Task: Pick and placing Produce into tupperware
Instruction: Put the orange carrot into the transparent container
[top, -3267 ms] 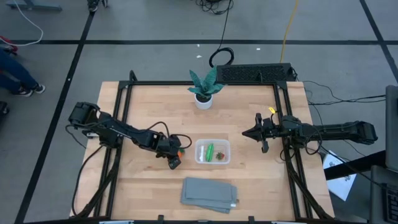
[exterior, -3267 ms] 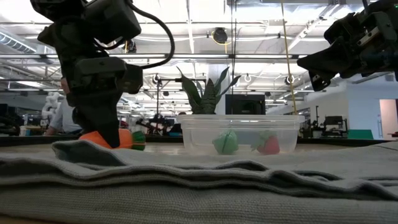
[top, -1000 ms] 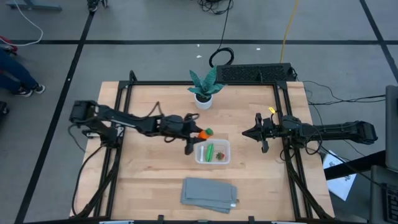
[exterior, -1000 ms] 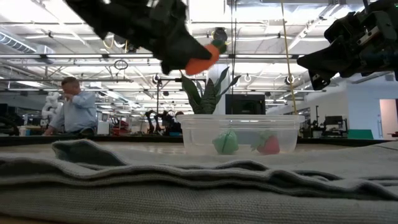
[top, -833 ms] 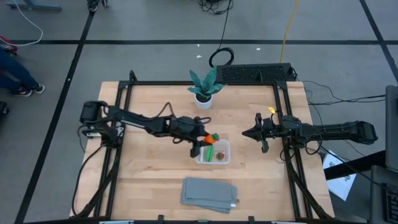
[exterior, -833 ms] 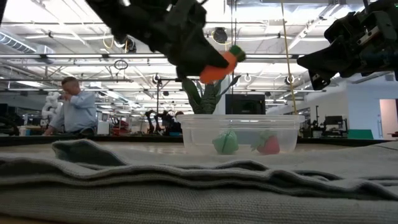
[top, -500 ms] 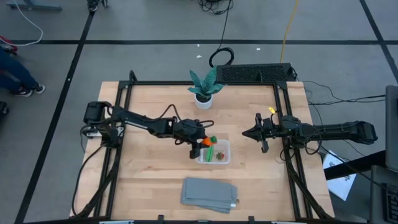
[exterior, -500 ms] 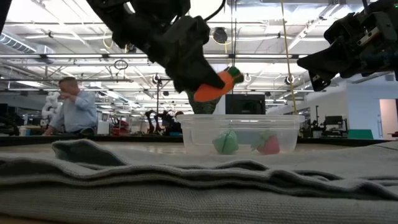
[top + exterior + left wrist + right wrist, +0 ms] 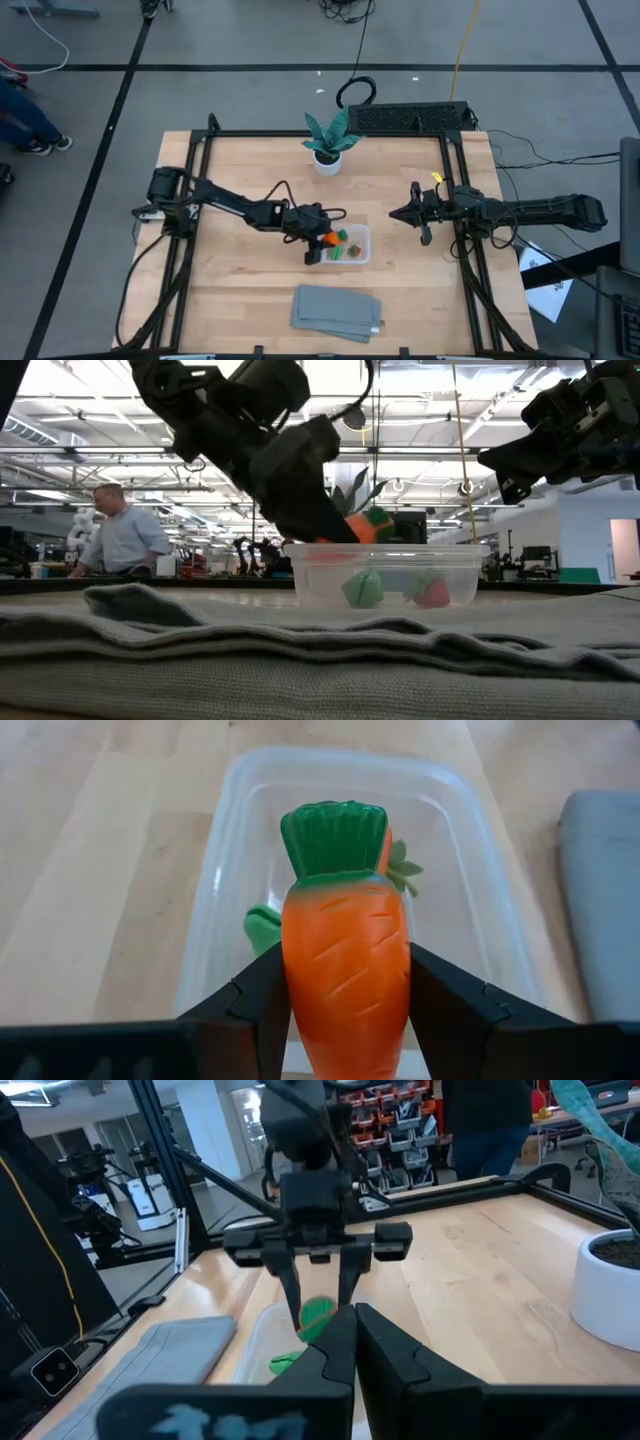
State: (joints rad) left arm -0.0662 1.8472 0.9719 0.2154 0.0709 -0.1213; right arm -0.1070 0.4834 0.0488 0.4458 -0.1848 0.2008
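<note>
My left gripper (image 9: 318, 244) is shut on the orange carrot (image 9: 348, 970) and holds it over the left end of the clear tupperware (image 9: 364, 232). The carrot's green top (image 9: 335, 838) points away from the gripper, at about the height of the tupperware's rim (image 9: 385, 547). The green pod (image 9: 362, 588) and the red berry (image 9: 432, 593) lie on the tupperware's floor. My right gripper (image 9: 398, 214) is shut and empty, raised to the right of the tupperware. My left gripper pinches the carrot's orange body (image 9: 300, 990) between its two fingers (image 9: 262, 1010), one on each side. The fingers slant down from the table's left and lie along the carrot. The carrot is lifted clear and tilted, its green top foremost over the tupperware.
A teal-leaved plant in a white pot (image 9: 328, 140) stands at the far middle. A folded grey cloth (image 9: 337, 311) lies near the front edge. A black box (image 9: 410, 117) sits at the far edge. A person (image 9: 125, 540) stands in the room beyond.
My left gripper has carried the carrot toward the table's near edge and down, from high beside the tupperware's far left corner to over the tupperware's left end. It has tipped further downward. The carrot's green top has come down to rim height.
</note>
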